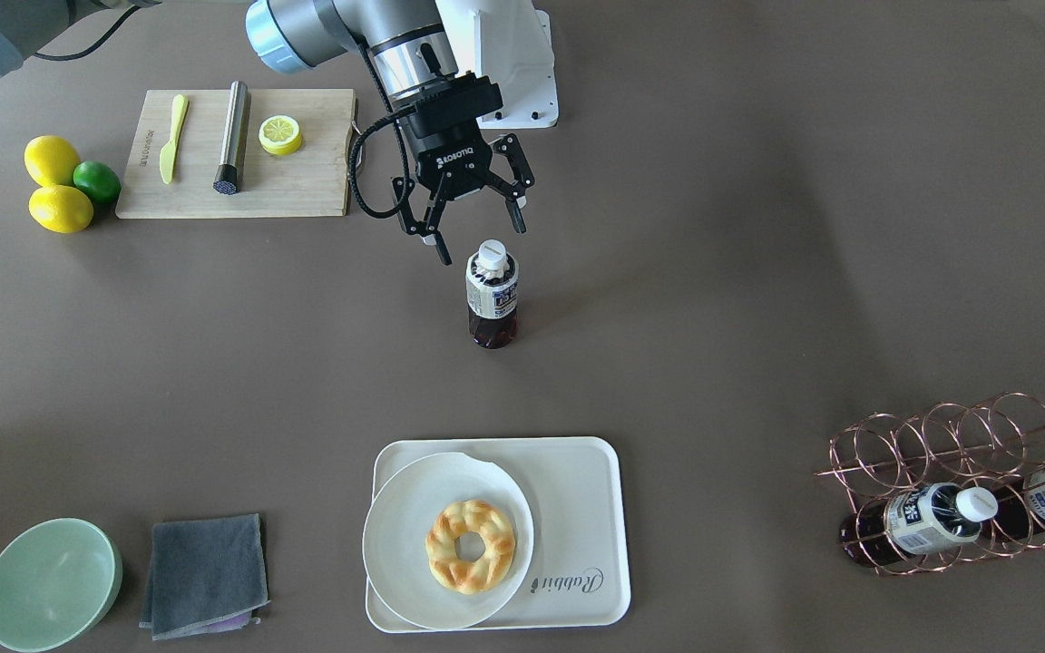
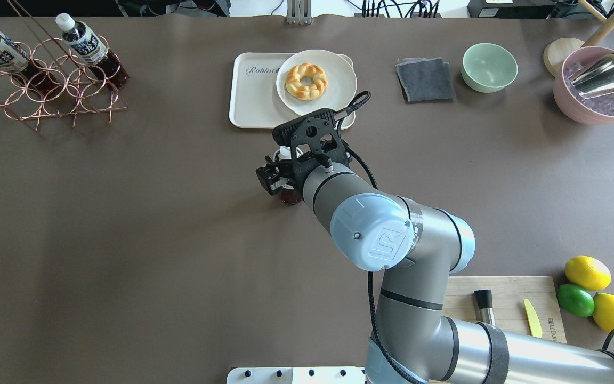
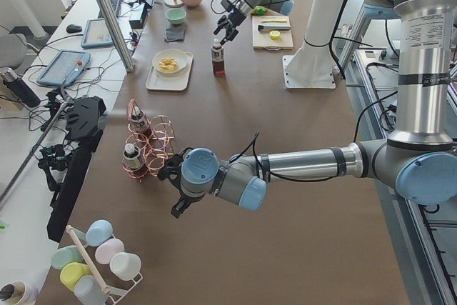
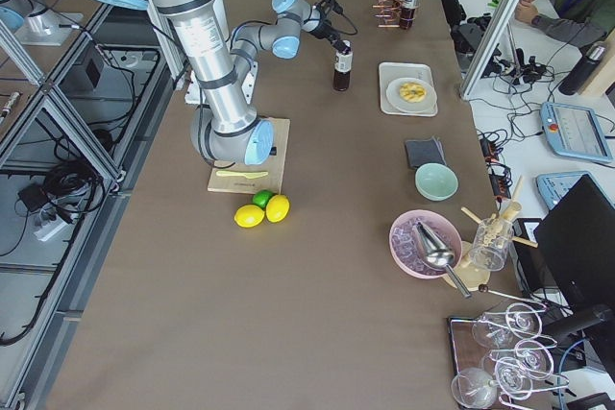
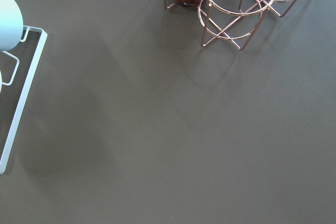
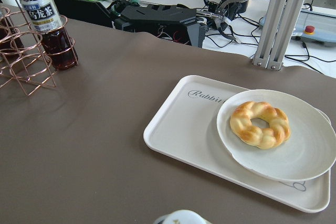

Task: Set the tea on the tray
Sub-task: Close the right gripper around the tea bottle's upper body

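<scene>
At mid-table, the right gripper (image 1: 481, 236) hovers with jaws spread wide just above the upright tea (image 1: 492, 299), which stands apart from the tray (image 1: 577, 481).

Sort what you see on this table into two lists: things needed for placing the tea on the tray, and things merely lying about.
Belongs to the job: tea, standing alone; tray; right hand, open.

Lying about: plate with doughnut, cutting board, lemons, lime, green bowl, grey cloth, wire rack holding two spare bottles.
</scene>
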Action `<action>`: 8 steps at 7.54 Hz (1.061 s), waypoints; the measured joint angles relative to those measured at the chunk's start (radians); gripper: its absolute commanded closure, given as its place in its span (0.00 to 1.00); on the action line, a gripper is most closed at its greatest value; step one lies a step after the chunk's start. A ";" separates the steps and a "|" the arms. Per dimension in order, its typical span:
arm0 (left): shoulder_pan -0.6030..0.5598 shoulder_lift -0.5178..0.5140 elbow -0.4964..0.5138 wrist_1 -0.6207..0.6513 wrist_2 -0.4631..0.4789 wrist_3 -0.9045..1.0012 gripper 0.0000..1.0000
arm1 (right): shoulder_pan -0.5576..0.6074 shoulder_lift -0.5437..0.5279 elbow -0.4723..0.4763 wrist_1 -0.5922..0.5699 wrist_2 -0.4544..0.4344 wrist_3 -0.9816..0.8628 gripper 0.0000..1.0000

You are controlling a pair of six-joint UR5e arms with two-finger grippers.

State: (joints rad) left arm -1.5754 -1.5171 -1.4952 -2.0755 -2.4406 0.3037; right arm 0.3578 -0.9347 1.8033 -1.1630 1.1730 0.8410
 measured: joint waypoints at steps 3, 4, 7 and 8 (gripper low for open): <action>0.000 0.000 -0.003 0.000 0.000 0.000 0.02 | -0.001 0.008 -0.024 0.026 0.000 0.001 0.15; 0.000 0.000 -0.003 0.000 -0.001 0.000 0.02 | -0.002 0.007 -0.025 0.027 0.000 0.001 0.15; -0.001 0.001 -0.003 0.000 -0.002 0.001 0.02 | -0.006 0.003 -0.021 0.029 0.000 0.001 0.15; -0.001 0.001 -0.004 0.000 -0.003 0.001 0.02 | -0.007 0.002 -0.019 0.029 0.000 0.002 0.15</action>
State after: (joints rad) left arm -1.5765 -1.5160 -1.4987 -2.0755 -2.4439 0.3050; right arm 0.3507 -0.9324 1.7843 -1.1337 1.1735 0.8429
